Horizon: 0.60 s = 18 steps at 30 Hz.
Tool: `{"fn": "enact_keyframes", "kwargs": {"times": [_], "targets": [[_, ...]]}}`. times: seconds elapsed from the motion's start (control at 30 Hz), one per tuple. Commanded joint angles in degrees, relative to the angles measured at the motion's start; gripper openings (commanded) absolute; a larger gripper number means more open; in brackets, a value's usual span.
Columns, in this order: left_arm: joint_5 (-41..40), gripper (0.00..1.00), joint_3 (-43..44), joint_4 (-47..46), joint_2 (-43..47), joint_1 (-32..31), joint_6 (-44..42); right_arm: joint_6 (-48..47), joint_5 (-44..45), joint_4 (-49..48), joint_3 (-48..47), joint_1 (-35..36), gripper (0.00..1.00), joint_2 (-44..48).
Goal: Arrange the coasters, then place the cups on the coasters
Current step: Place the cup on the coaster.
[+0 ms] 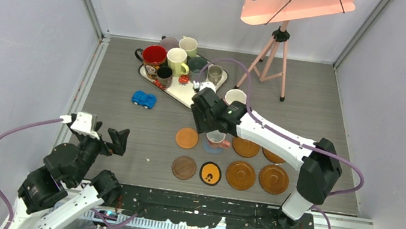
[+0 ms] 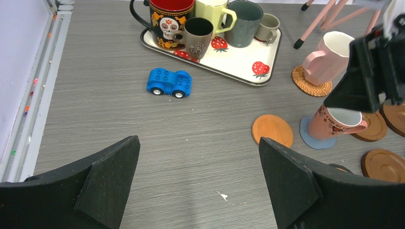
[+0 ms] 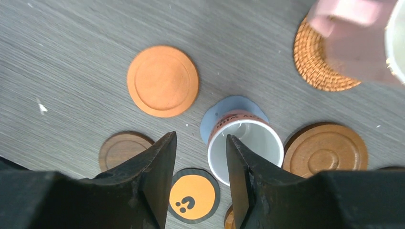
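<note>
A pink cup (image 3: pixel 248 143) with a white inside stands on the blue coaster (image 3: pixel 215 114). My right gripper (image 3: pixel 200 138) hangs just above it, open, its right finger over the cup's left rim and nothing between the fingers. Around it lie the orange coaster (image 3: pixel 162 81), a dark wood coaster (image 3: pixel 122 148), the black coaster with an orange centre (image 3: pixel 193 195) and brown coasters (image 1: pixel 241 175). A second pink cup (image 1: pixel 235 97) sits on a woven coaster (image 3: pixel 320 62). My left gripper (image 2: pixel 198 140) is open over bare table at the near left.
A white strawberry-print tray (image 1: pixel 182 94) at the back holds several cups, among them a red-inside one (image 1: pixel 153 55). A blue toy car (image 1: pixel 144 99) lies left of the coasters. A pink stand on a tripod (image 1: pixel 276 52) rises at the back right.
</note>
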<state>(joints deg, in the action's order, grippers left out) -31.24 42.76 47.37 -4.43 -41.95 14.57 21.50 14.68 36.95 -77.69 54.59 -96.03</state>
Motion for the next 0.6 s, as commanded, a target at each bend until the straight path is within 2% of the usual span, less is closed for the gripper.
{"fn": "enact_keyframes", "kwargs": {"times": [0.0,0.23,0.37,0.57], "targets": [[0.6,1.00,0.1,-2.1,-1.4,-0.1,-0.5,-2.2,3.9,2.9,-8.6,0.1,0.51,2.8],[3.3,1.00,1.0,-2.3,-2.5,-0.1,-1.4,-13.7,9.6,2.9,-20.3,-4.4,0.50,-4.5],[4.1,1.00,-0.3,-2.3,-2.1,-0.1,0.0,-20.0,9.3,2.7,-29.5,-9.2,0.48,-11.2],[4.3,1.00,-0.6,-2.8,-2.2,-0.1,0.0,-29.2,6.9,-1.1,-36.5,-13.5,0.46,-19.7]]}}
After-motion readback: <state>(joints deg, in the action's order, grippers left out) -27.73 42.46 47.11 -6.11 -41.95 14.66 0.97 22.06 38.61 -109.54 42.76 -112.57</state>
